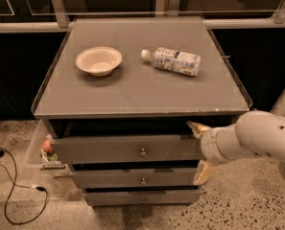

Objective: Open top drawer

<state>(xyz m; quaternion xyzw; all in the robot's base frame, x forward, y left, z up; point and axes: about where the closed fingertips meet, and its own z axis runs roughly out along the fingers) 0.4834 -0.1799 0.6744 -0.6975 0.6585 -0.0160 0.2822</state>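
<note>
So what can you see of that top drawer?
The top drawer is grey, flat-fronted, the tallest of three, with one small round metal knob at centre. It stands pulled out a little beneath the tabletop, a dark gap above it. The gripper is at its right end, one finger above and one below the front; contact is unclear.

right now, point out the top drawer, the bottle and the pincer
top drawer [99, 150], camera view, left half of its front
bottle [178, 61], camera view, its label
pincer [195, 152], camera view, midway between fingertips, at drawer's right end
</note>
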